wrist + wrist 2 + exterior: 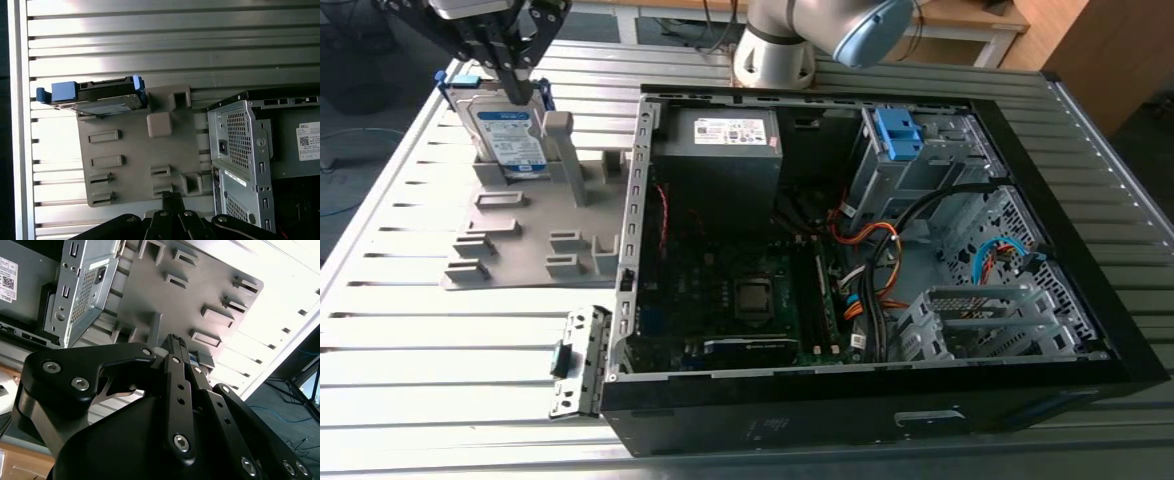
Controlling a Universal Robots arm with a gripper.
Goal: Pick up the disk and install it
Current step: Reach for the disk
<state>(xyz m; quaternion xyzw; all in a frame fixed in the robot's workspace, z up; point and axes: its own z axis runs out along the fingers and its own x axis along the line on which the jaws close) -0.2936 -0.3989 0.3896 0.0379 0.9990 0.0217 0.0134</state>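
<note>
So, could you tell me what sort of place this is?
Probably a robotics lab bench for computer assembly: an open desktop computer case lies on a slatted metal table, and the disk stands upright in a grey fixture plate beside it.

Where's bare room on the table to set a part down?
Bare slatted table at the exterior view's lower left, bordered by the grey fixture and the loose bracket. Crowded: the disk's end of the fixture, and the cabled case interior.

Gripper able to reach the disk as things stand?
Probably yes. The disk stands upright at the edge of the holder, outside the case, its top uncovered. In the exterior view the gripper hangs close over it, nothing between.
</note>
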